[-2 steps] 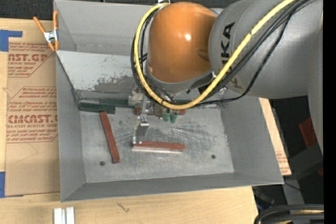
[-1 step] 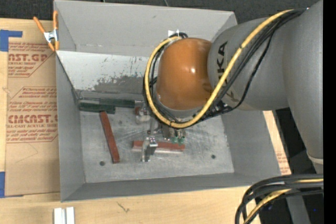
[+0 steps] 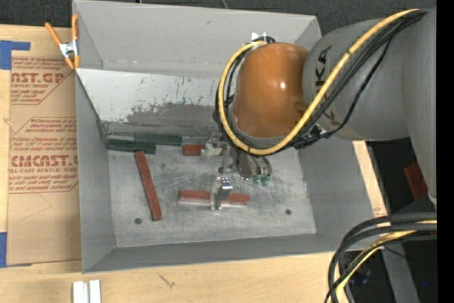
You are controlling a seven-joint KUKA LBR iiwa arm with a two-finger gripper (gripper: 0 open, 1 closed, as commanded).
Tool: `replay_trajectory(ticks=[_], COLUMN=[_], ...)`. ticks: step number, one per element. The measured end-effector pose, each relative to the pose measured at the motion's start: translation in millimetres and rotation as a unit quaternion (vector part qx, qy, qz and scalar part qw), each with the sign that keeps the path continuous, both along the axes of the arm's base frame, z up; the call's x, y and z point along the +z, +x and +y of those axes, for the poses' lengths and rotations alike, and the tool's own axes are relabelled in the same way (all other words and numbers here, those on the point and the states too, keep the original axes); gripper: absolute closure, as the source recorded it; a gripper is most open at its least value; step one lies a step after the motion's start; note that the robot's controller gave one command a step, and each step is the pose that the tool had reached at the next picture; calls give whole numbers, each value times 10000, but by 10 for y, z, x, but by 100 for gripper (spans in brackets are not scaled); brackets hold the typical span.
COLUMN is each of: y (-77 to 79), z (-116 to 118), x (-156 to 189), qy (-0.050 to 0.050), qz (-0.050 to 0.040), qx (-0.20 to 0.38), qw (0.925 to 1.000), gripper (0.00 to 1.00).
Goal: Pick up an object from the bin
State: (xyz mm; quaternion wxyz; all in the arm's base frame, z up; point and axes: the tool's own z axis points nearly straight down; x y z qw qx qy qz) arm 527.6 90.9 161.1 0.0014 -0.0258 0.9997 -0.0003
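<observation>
- Gripper of the KUKA arm hangs below the orange wrist cover. It is low over the floor of the grey bin, about midway left to right and toward the near wall. Whether it is clenched or released cannot be told from this angle.
- Directly under it lies a flat red-brown bar, set crosswise from left to right. Both ends of the bar show on either side of the gripper, which sits over its mid-length.
- To the left, a longer red-brown stick lies aslant, apart from the bar.
- Along the far wall rests a dark green strip, with a small red-brown block and a small white piece just to its right.
- A small green thing sits just right of the gripper, beneath the arm.
</observation>
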Motion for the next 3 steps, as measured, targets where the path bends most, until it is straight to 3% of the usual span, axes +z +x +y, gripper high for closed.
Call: replay_trajectory(ticks=[1, 2, 3], y=[-116, -240, -142], z=[-85, -284, 84], x=[-175, -913, -856], qy=[8, 25, -10], qz=[11, -49, -7], qx=[-547, -536, -1903], qw=[9985, 9985, 9817], gripper=[0, 0, 100])
